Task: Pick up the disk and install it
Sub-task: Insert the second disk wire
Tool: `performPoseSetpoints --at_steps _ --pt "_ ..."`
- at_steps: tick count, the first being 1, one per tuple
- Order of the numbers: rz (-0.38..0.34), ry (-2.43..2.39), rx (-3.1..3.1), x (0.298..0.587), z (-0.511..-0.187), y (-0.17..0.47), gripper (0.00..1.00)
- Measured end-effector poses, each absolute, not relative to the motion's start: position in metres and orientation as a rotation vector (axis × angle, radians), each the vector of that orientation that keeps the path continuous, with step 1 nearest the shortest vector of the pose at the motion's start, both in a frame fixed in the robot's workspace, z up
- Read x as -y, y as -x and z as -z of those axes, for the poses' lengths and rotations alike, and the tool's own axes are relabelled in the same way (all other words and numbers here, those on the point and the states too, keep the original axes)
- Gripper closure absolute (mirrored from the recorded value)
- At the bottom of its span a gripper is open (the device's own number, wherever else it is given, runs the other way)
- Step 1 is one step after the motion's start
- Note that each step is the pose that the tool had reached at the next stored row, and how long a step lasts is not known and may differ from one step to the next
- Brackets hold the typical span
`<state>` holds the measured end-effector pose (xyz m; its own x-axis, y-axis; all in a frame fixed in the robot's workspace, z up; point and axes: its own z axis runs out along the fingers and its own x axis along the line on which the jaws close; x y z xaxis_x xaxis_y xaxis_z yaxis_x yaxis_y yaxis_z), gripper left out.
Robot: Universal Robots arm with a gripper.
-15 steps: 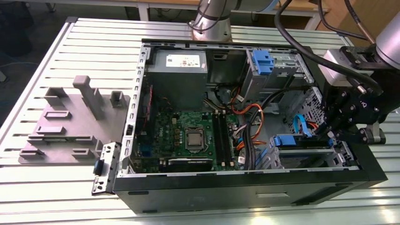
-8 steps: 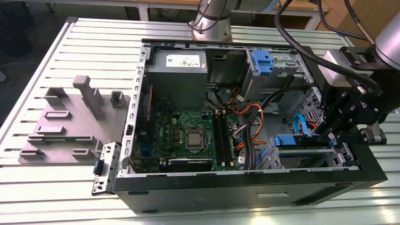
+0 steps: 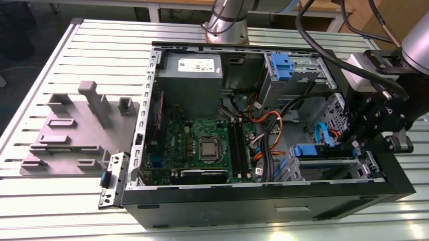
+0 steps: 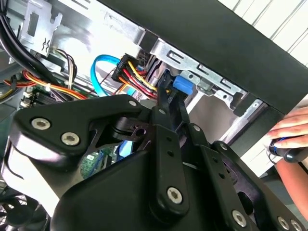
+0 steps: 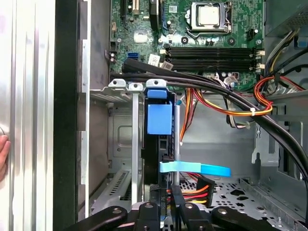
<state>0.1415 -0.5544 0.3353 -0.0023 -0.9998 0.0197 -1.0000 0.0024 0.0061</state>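
Observation:
The disk (image 5: 159,118) stands edge-on in a slot of the metal drive cage (image 5: 120,125) at the corner of the open computer case (image 3: 268,206). Its bright blue carrier shows at the cage's mouth, and its dark edge runs back toward my fingers. In the exterior view the blue carrier of the disk (image 3: 312,150) sits in the cage on that view's right, and my gripper (image 3: 355,143) hangs just beside it. My gripper (image 5: 166,202) is part open at the disk's rear edge. In the second wrist view the gripper (image 4: 167,98) reaches toward the blue carrier of the disk (image 4: 183,85).
Black and coloured cable bundles (image 5: 231,96) and a flat blue cable (image 5: 195,168) cross close to the cage. The motherboard (image 3: 201,145) and a grey box (image 3: 191,75) fill the case. A grey fixture (image 3: 74,130) lies at the exterior view's left. A person's hand (image 4: 288,134) rests outside the case.

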Motion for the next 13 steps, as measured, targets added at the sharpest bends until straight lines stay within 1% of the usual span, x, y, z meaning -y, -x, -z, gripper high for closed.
performPoseSetpoints --at_steps 12,13 --pt "-0.015 -2.206 2.211 0.554 -0.3347 -0.1418 0.76" --pt "-0.015 -2.206 2.211 0.554 -0.3347 -0.1418 0.78"
